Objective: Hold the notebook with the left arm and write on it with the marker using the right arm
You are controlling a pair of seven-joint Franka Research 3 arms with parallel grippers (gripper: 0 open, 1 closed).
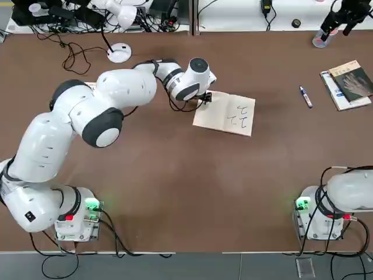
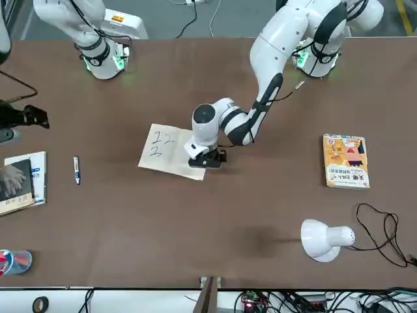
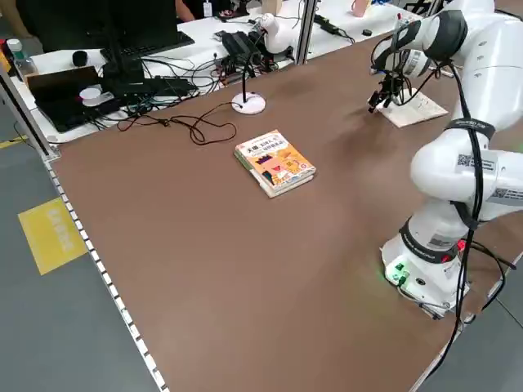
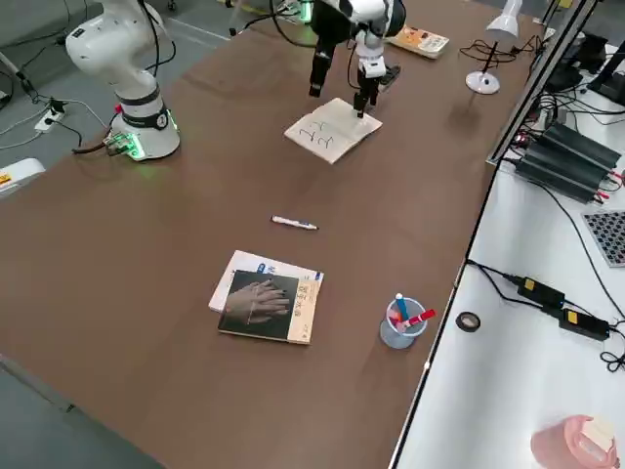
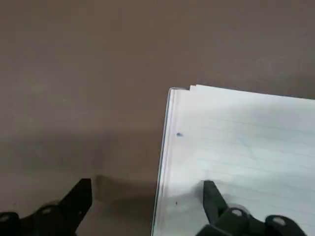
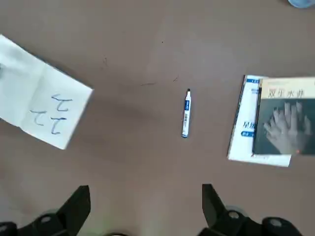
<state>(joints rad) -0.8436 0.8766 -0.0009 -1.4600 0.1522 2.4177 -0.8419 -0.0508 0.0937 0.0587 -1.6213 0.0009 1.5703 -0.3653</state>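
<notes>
The brown desk (image 1: pixel 175 186) carries everything, and the left arm (image 1: pixel 105 108) reaches across it to the notebook (image 1: pixel 230 116), which lies near the middle with blue strokes on its page. The left gripper (image 5: pixel 147 206) stands at the pad's corner with its fingers spread, one over the paper and one over bare desk, so it clasps nothing; whether the finger truly presses the page cannot be told. The right arm (image 1: pixel 349 192) sits back near its base, and the right gripper (image 6: pixel 146 206) hangs above the desk with fingers released and empty. The marker (image 6: pixel 186 119) lies flat on the desk, apart from the fingers, between the notebook and the dark-covered book (image 6: pixel 288 123), well apart from the notebook. The risk I see: the slim marker may roll or skid if the fingers close off-centre or across its length badly aligned. The pad may also slide under writing if the left hold is only light.
</notes>
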